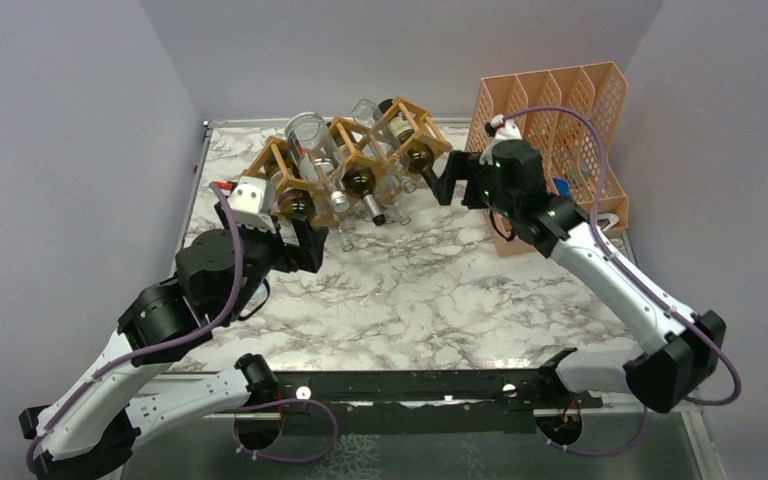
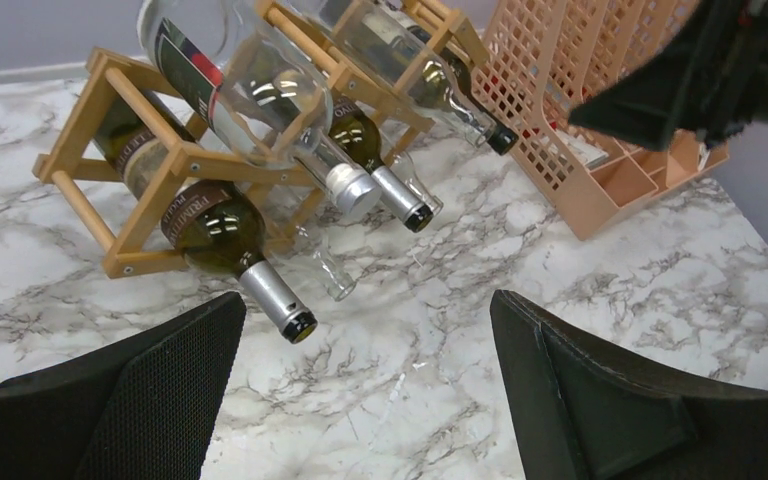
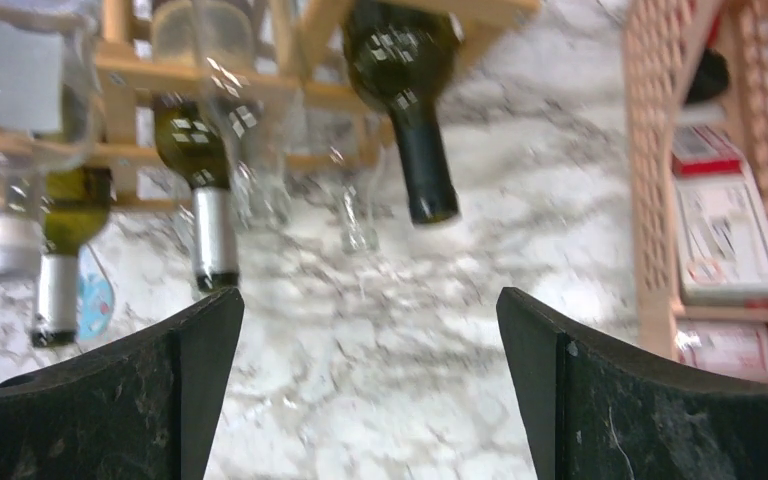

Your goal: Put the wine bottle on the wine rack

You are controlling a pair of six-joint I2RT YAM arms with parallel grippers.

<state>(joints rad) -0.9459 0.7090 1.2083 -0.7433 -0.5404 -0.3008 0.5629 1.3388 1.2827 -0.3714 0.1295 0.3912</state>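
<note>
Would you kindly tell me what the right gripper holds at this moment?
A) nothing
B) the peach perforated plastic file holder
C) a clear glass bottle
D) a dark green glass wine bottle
A: the right gripper stands wide open above the white marble table, with nothing in it.

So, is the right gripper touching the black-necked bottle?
Apart. The right wrist view shows bare table between the open right gripper and the black-necked bottle.
</note>
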